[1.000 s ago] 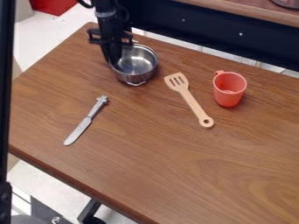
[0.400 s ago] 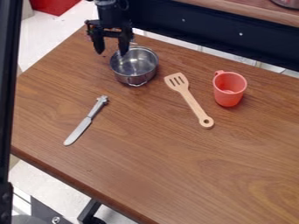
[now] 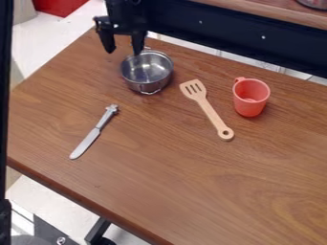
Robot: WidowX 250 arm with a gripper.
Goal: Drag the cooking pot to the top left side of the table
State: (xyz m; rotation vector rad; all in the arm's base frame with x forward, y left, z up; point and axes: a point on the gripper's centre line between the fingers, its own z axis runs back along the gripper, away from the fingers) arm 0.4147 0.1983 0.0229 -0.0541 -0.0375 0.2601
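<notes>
Camera view: pincer (image 3: 125, 50) spread open, holding nothing; cooking pot (image 3: 147, 72) just below and right of it, upper-left part of desk (image 3: 159, 167). Risk: one fingertip so near the rim could snag it and tip the pot if the arm drops or swings.

The gripper (image 3: 124, 52), its fingers close together at the left rim of the metal cooking pot (image 3: 147, 72) earlier, now stands open and is slightly higher up.
</notes>
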